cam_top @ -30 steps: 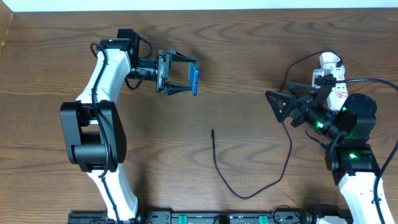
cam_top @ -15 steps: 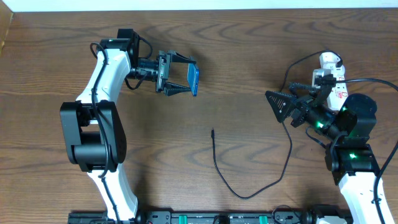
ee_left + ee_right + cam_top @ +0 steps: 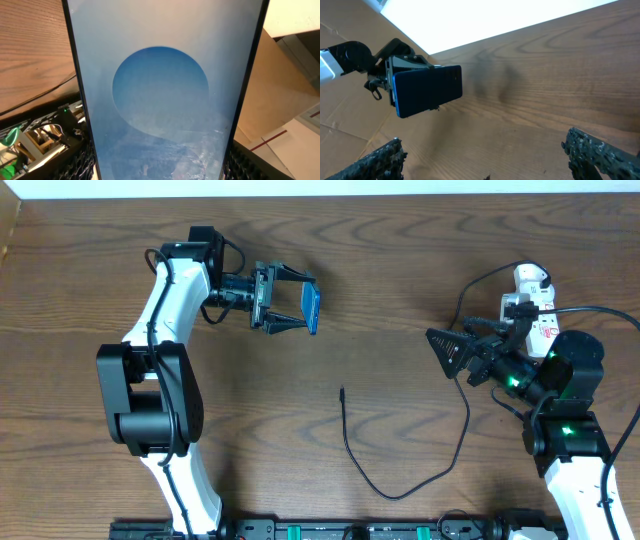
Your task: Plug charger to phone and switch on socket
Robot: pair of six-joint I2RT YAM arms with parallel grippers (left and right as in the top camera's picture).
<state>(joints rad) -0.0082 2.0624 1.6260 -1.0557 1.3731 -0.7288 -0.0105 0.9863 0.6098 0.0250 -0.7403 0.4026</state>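
Note:
My left gripper (image 3: pixel 300 304) is shut on the phone (image 3: pixel 312 307) and holds it on edge above the table at the back left. The phone's blue screen with a darker circle fills the left wrist view (image 3: pixel 160 95). The right wrist view shows the phone's dark back (image 3: pixel 427 90) in the left jaws. The charger cable (image 3: pixel 400 480) lies curved on the table, its plug tip (image 3: pixel 342 392) at the centre. My right gripper (image 3: pixel 450 352) is open and empty, above the table, right of the plug tip. The white socket (image 3: pixel 530 305) lies at the far right, partly hidden by the right arm.
Thick black robot cables (image 3: pixel 480 285) loop near the socket. A black cord (image 3: pixel 600 310) runs off to the right edge. Cardboard panels (image 3: pixel 350 125) stand beyond the table's left side. Equipment lines the table's front edge (image 3: pixel 330 530).

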